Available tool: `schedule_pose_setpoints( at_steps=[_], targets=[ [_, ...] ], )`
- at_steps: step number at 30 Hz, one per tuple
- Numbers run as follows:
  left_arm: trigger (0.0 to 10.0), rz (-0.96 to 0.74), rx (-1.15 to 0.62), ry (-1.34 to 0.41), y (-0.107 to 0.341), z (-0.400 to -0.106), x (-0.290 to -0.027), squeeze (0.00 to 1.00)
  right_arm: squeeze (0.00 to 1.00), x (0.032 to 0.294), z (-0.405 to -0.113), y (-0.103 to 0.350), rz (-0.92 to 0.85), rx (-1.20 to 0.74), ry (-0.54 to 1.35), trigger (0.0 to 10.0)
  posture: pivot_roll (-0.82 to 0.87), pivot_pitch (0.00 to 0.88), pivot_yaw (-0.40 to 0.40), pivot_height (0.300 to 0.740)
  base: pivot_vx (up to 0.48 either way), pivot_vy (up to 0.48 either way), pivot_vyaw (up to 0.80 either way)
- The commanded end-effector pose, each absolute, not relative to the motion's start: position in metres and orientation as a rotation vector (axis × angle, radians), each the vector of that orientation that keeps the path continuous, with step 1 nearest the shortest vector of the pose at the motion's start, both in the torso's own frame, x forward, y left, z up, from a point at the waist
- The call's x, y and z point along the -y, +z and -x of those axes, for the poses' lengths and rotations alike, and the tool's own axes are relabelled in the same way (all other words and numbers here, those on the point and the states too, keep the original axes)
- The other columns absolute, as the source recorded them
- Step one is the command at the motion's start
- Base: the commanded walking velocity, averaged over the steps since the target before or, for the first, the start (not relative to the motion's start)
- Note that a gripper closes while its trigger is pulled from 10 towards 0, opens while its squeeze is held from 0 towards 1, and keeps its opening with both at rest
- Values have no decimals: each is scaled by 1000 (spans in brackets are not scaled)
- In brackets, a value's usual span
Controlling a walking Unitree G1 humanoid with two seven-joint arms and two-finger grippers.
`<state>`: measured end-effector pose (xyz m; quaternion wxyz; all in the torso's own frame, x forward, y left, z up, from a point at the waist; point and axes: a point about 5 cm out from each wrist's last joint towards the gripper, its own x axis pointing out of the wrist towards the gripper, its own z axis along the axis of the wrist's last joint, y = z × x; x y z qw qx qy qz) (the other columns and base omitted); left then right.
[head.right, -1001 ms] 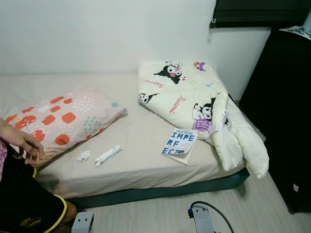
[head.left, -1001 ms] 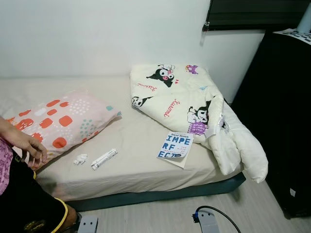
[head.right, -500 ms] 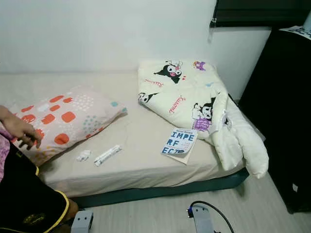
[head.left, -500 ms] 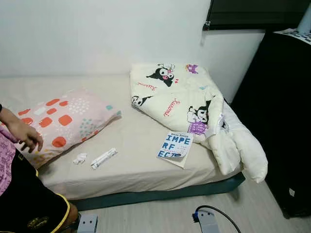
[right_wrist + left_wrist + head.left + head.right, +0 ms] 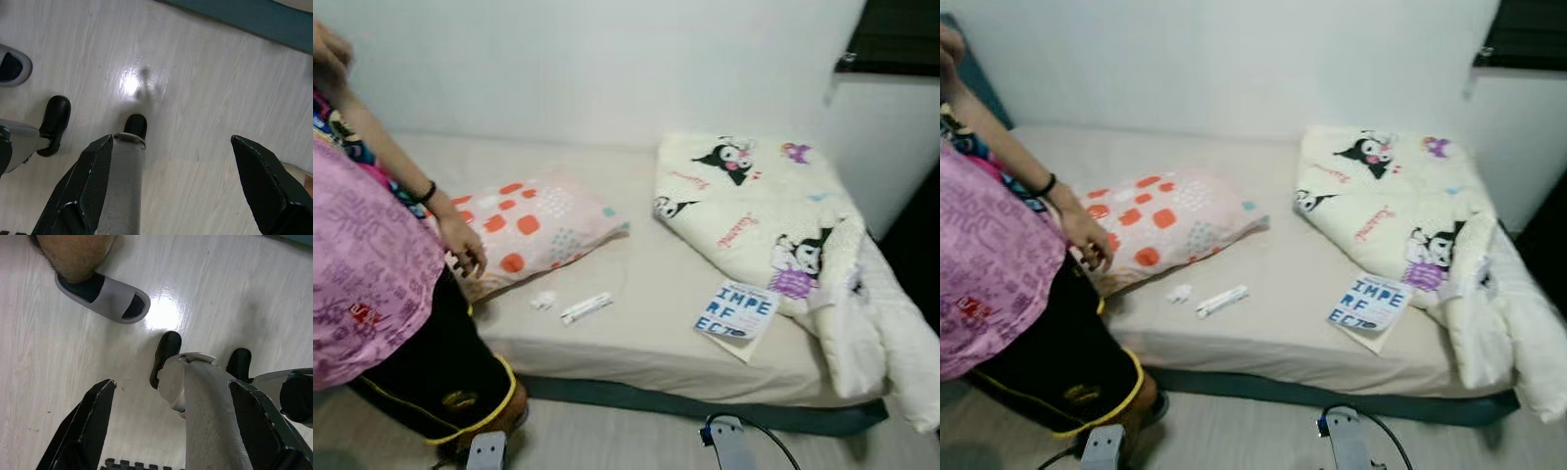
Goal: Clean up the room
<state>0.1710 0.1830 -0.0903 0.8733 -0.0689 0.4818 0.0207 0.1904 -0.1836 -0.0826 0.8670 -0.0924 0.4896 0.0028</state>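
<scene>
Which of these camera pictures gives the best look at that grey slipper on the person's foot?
The left wrist view: the grey slipper lies whole on the pale floor, seen from above with the open left gripper hanging idle over it. The right wrist view catches just its edge. In the eye views the person's leg hides nearly all of it.

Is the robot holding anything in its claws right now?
No, nothing. The left gripper and the right gripper both hang open over the bare floor, with only the robot's own legs between their fingers.
</scene>
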Motion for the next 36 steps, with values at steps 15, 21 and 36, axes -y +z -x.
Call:
schedule_pose_setpoints(
  at_steps=[15,21,36],
  targets=[
    [10000,122,-1038,-6,-94,-161,-182,0,0,182,-182,-87,190,-1054,0,10000,-36,99,-29,740,0,-210,0],
    [10000,141,-1050,44,-97,-152,-192,0,0,182,-182,-87,195,-1055,1,10000,-37,98,-28,740,0,-207,0],
    [10000,101,-1048,-15,-95,-159,-187,0,0,184,-184,-86,202,-1046,-12,10000,-51,89,-26,740,0,-64,0]
  ],
)
